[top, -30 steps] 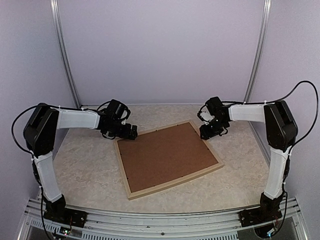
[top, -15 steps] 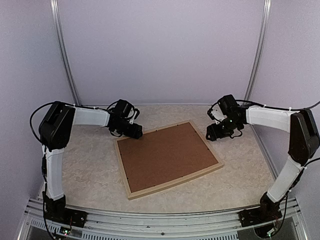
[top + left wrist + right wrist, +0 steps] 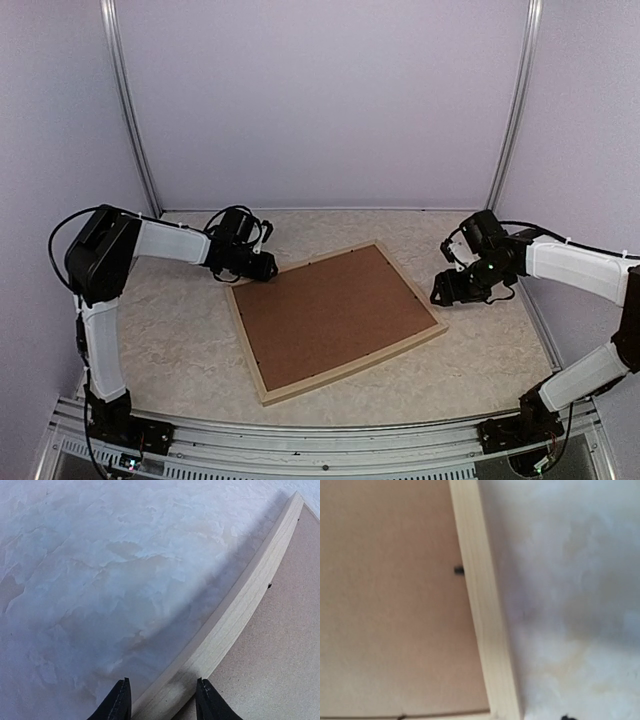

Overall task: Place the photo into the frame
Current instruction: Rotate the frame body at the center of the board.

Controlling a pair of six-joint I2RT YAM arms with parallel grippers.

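Note:
The frame (image 3: 340,364) of pale wood lies face down in the middle of the table, with a brown backing board (image 3: 335,315) filling it. The photo is hidden. My left gripper (image 3: 258,268) is at the frame's far left corner. In the left wrist view its jaws (image 3: 164,702) stand apart on either side of the wooden rail (image 3: 250,590), and no firm contact shows. My right gripper (image 3: 443,292) hovers just off the frame's right edge. The right wrist view shows the rail (image 3: 482,615) and board (image 3: 395,605), but not the fingers.
The marbled tabletop (image 3: 170,340) surrounds the frame. Two slanted metal posts (image 3: 130,110) (image 3: 515,110) stand against the back wall. An aluminium rail (image 3: 320,440) with the arm bases runs along the near edge.
My right arm has drawn back from the frame's far right corner, out to the right and nearer. My left gripper stayed at the far left corner and its jaws narrowed. The frame has turned slightly counterclockwise.

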